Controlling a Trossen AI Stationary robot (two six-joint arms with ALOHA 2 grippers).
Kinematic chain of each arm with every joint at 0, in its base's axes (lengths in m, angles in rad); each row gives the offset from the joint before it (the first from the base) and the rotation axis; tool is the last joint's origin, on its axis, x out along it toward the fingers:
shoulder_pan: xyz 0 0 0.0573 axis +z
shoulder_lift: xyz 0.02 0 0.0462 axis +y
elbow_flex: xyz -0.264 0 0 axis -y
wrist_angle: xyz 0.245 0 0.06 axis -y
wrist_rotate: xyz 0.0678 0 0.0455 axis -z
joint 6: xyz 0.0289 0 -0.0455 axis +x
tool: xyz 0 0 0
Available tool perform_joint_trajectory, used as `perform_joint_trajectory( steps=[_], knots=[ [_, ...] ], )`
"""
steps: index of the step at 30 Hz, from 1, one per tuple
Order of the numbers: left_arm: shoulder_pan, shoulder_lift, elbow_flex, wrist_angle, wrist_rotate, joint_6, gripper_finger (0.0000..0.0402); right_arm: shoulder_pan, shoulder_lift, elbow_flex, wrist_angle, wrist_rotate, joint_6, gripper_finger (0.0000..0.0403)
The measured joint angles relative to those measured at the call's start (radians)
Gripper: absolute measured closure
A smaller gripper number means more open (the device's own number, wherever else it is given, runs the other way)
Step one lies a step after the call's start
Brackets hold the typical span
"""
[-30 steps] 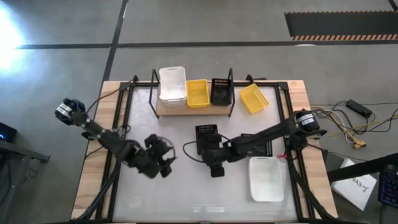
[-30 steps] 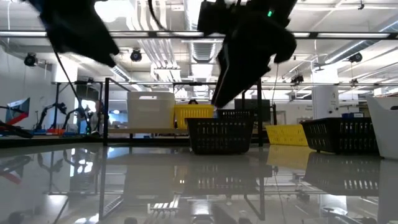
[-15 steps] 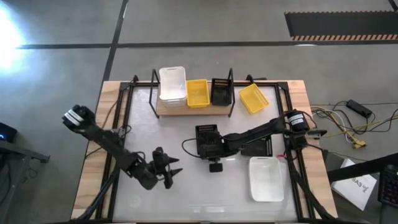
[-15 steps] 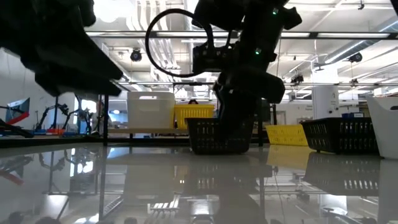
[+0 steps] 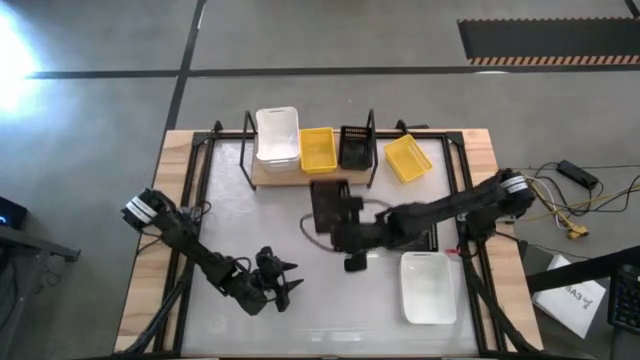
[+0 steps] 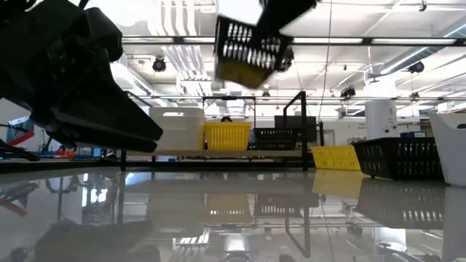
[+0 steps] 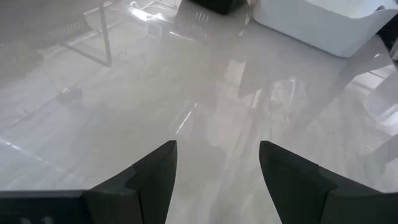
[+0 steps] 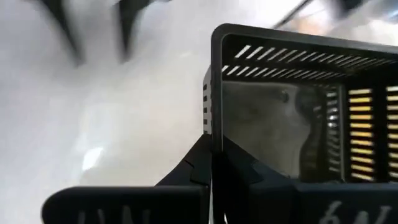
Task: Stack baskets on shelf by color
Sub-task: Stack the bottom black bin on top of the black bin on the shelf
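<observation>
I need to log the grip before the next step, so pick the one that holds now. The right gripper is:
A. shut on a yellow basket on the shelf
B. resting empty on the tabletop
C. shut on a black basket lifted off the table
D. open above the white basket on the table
C: the right gripper pinches the wall of the black basket, which the low view shows hanging in the air well above the table.

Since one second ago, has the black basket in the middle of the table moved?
Yes. The right gripper has lifted the black basket off the table and carried it toward the shelf.
</observation>
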Motion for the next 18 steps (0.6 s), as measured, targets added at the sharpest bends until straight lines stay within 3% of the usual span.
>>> perform_joint_trajectory(
  steps=[3, 7, 12, 18],
  knots=[
    [0.0, 0.0, -0.001, 0.002, 0.0, 0.0, 0.0189, -0.072, -0.049, 0.024, -0.017, 0.068, -0.092, 0.0394],
    [0.0, -0.01, -0.002, -0.001, 0.0, 0.002, 0.0189, -0.231, -0.074, 0.028, -0.018, 0.074, -0.199, 0.0394],
    [0.0, -0.018, -0.003, -0.001, 0.0, 0.006, 0.0189, -0.445, -0.035, 0.024, -0.018, -0.04, -0.253, 0.0394],
    [0.001, -0.018, -0.002, 0.0, 0.0, 0.004, 0.0189, -0.592, 0.028, 0.024, -0.037, -0.11, -0.276, 0.0394]
  ],
)
